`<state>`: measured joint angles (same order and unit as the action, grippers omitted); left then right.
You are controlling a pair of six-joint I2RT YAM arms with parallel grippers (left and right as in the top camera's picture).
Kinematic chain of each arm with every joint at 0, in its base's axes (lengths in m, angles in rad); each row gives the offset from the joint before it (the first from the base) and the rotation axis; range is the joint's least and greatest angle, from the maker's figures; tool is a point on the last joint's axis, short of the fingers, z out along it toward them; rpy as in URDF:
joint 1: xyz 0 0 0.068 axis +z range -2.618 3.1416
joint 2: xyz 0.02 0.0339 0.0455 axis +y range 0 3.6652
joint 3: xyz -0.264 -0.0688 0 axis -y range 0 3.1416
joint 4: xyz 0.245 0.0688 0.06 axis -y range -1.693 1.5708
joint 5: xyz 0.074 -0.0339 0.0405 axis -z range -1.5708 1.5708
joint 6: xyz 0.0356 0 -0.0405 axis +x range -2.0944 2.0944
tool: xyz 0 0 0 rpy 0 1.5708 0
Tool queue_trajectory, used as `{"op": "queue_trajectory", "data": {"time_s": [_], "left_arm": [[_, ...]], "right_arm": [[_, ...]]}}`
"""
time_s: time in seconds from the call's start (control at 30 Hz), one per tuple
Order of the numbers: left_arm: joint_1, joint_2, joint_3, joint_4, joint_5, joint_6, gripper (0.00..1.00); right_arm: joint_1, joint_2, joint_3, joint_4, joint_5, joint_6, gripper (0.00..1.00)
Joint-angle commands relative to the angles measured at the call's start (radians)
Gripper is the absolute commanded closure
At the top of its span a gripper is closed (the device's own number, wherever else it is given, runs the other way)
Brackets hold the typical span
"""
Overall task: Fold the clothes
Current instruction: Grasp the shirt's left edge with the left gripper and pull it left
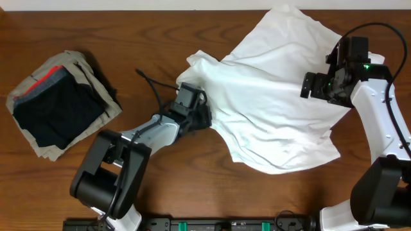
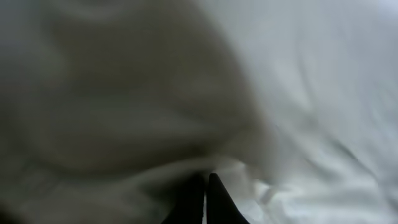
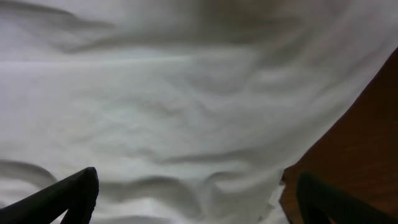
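The left gripper (image 2: 207, 186) is pinched tight, its fingertips together on a fold at the left side of the large white thin-fabric T-shirt (image 1: 276, 109). From that hold, near the middle of the brown wooden desk (image 1: 148, 32), the cloth spreads away to the right. The right gripper (image 3: 198, 177) stands wide and holds nothing, poised over the shirt's right side with the fabric directly beneath and the bare wood of the desk just past the cloth's edge. The shirt lies crumpled and spread on the right half of the desk, its long axis running from the far edge, where one corner reaches, toward the near edge, where the broad wrinkled hem sits. So the shirt lies between the two arms, one flank to each, and the free right arm is the nearer to the ungripped side. A matching hold there is not what the coming move needs.
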<state>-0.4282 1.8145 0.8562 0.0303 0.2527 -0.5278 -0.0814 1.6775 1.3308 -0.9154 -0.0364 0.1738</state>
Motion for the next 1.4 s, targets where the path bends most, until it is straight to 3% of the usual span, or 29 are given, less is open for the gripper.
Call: {"op": "queue_trajectory", "data": {"time_s": [0.0,0.23,0.4,0.53,0.63,0.83,0.97,1.07,1.2,1.37], "left_arm": [[0.106,0.068,-0.032,-0.009,-0.228,-0.005,0.94],[0.314,0.068,0.006,0.129,-0.227,0.002,0.94],[0.406,0.068,0.095,0.170,-0.220,0.083,0.94],[0.435,0.067,0.202,0.129,-0.058,0.166,0.93],[0.435,0.058,0.295,0.018,0.068,0.201,0.75],[0.373,-0.040,0.381,-0.355,0.212,0.203,0.68],[0.290,-0.089,0.381,-0.657,0.210,0.214,0.60],[0.211,-0.092,0.377,-0.848,0.211,0.213,0.59],[0.088,-0.092,0.338,-0.990,0.204,0.201,0.57],[-0.014,-0.092,0.282,-1.016,0.080,0.127,0.49]], "right_arm": [[-0.007,-0.024,0.016,-0.005,0.001,-0.013,0.01],[-0.007,-0.024,0.016,-0.003,-0.044,-0.009,0.01],[-0.007,-0.024,0.016,0.012,-0.047,0.013,0.01],[-0.007,-0.024,0.016,0.030,-0.045,0.012,0.01],[-0.008,-0.024,0.016,0.047,-0.015,0.011,0.01],[-0.027,-0.023,0.016,0.086,0.075,0.003,0.01],[-0.064,-0.020,0.015,0.106,0.112,-0.016,0.01],[-0.108,-0.006,0.015,0.127,0.111,-0.035,0.01],[-0.163,0.024,0.015,0.129,0.107,-0.046,0.01],[-0.192,0.048,0.015,0.134,0.054,-0.048,0.01]]}}
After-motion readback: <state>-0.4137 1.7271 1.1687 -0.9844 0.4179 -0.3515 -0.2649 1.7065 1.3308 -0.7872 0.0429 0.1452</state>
